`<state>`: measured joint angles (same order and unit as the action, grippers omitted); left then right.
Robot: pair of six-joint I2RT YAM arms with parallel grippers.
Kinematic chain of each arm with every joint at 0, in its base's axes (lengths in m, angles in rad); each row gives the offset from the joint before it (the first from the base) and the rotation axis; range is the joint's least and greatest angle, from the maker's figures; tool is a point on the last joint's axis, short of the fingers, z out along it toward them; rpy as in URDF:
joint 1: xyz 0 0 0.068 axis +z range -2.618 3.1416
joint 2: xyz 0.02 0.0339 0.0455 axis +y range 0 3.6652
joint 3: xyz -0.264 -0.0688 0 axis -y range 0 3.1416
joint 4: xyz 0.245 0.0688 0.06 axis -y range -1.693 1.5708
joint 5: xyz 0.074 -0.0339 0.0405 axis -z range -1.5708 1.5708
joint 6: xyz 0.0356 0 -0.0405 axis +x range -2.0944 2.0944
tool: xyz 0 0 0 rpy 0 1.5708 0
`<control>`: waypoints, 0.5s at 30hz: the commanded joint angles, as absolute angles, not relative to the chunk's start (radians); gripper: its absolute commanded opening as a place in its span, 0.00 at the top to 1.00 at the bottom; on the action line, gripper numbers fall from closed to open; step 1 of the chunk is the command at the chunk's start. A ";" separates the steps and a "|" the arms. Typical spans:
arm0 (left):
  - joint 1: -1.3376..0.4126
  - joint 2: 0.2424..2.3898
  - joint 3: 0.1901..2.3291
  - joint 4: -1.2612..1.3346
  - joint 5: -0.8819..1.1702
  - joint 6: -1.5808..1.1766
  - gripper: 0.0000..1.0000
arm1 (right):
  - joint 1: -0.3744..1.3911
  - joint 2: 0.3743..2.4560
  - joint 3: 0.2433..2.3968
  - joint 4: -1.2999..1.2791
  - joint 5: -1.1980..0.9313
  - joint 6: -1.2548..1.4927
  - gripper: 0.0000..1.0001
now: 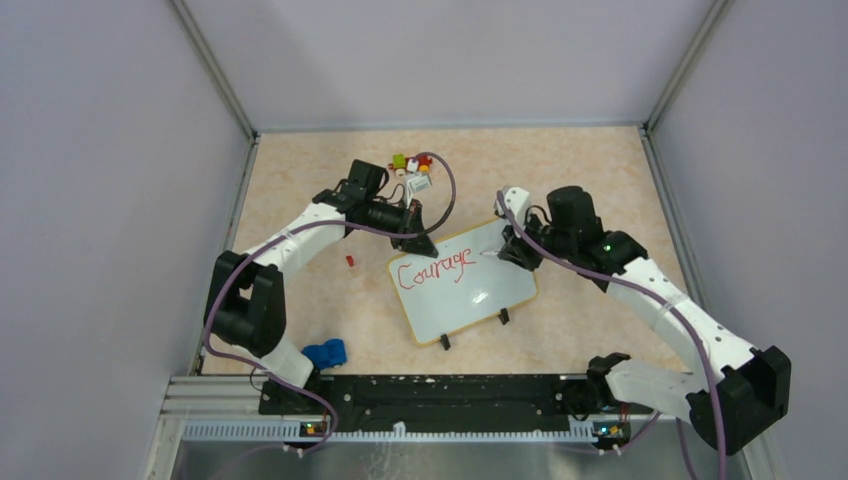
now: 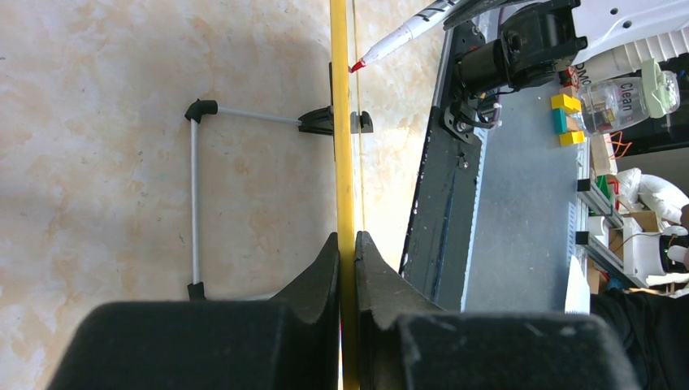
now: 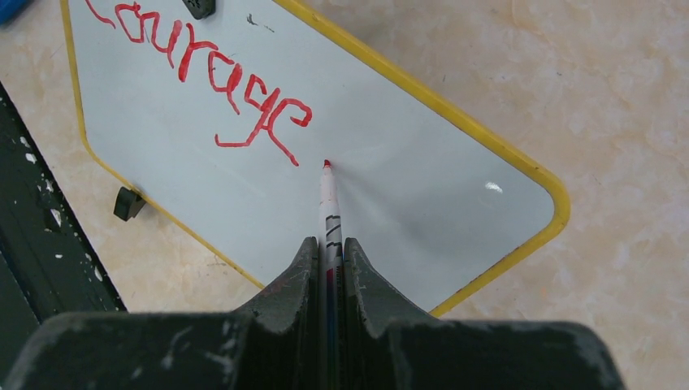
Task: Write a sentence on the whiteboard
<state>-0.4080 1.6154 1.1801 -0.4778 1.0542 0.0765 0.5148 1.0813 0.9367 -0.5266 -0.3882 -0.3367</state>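
Note:
The whiteboard (image 1: 480, 290) lies in the middle of the table, white with a yellow rim and two black feet. The red word "Courage" (image 1: 432, 270) is written along its top left; it also shows in the right wrist view (image 3: 219, 73). My left gripper (image 1: 415, 240) is shut on the board's far left edge, seen edge-on as a yellow rim (image 2: 343, 146). My right gripper (image 1: 508, 250) is shut on a white marker (image 3: 328, 207), whose red tip (image 3: 327, 163) sits on the board just right of the last letter.
Small coloured blocks (image 1: 410, 163) lie at the far side behind the left arm. A small red piece (image 1: 349, 260) lies left of the board. A blue object (image 1: 325, 352) sits near the left arm's base. The board's wire stand (image 2: 195, 187) shows in the left wrist view.

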 commanded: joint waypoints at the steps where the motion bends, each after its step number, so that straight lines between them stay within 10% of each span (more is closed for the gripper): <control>1: -0.425 1.658 1.146 -0.486 1.028 0.133 1.00 | 0.518 1.088 0.974 -0.475 -0.383 -0.335 1.00; 15: -0.425 1.659 1.149 -0.503 1.025 0.146 1.00 | 0.480 1.060 0.967 -0.518 -0.271 -0.389 1.00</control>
